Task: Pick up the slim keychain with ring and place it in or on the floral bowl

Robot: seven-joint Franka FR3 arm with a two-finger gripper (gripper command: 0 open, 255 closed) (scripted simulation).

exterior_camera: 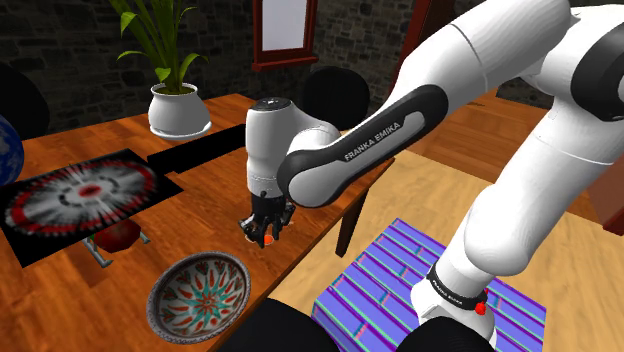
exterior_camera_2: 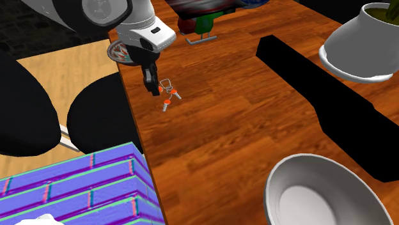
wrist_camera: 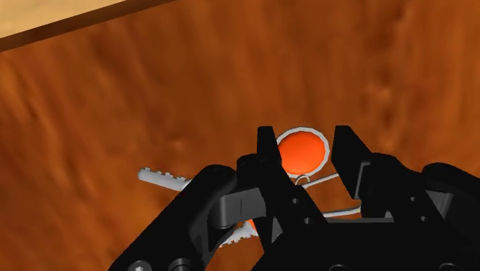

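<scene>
Keychain point(wrist_camera: 301, 151) orange, silver; bowl point(exterior_camera: 199, 295) red-teal floral; table point(exterior_camera: 205, 205) reddish-brown woodgrain.

Glossy white rounded arm shells point(exterior_camera: 520, 110), dark grey joint bands point(exterior_camera: 420, 105), white "FRANKA EMIKA" lettering point(exterior_camera: 372, 140) along one. Black collar ring point(exterior_camera: 450, 290) with small white print, red button point(exterior_camera: 481, 309) beside. All-black two-finger gripper point(exterior_camera: 267, 235); blocky matte fingers point(wrist_camera: 267, 154), light grey wrist housing point(exterior_camera_2: 148, 29).

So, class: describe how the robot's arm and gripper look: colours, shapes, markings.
The arm has rounded white links with dark joints. One black band carries white lettering, FRANKA EMIKA. A small red dot sits by a black ring lower down. The gripper is all black, with two flat, blocky fingers.
</scene>
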